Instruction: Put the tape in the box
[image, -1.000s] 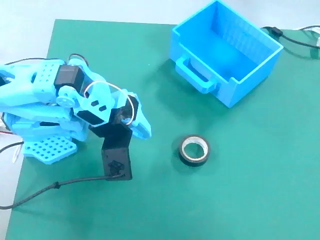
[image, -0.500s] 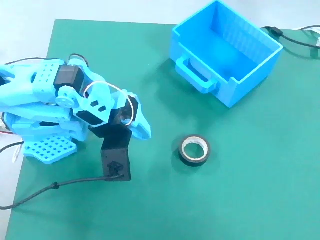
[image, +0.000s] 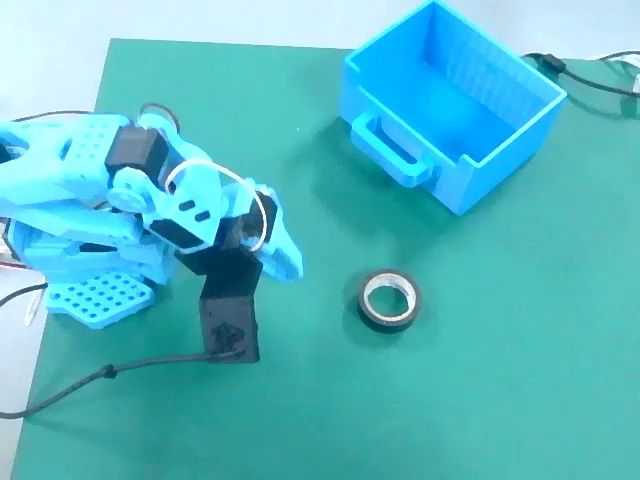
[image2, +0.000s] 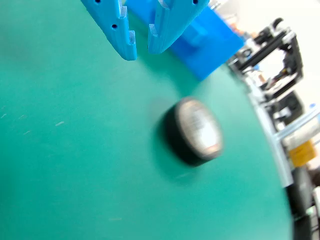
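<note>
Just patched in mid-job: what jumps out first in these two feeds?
The bright blue box stands at the top right of the green mat in the fixed view, with nothing visible inside it. The black tape lies flat on the mat below it, well apart. In the wrist view the end effector hangs slightly open, short of the tape.

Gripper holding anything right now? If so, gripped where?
Nothing held. The gripper has only a narrow empty gap between its fingers; the small black tape roll with whitish core lies on the green mat, apart from it.
</note>
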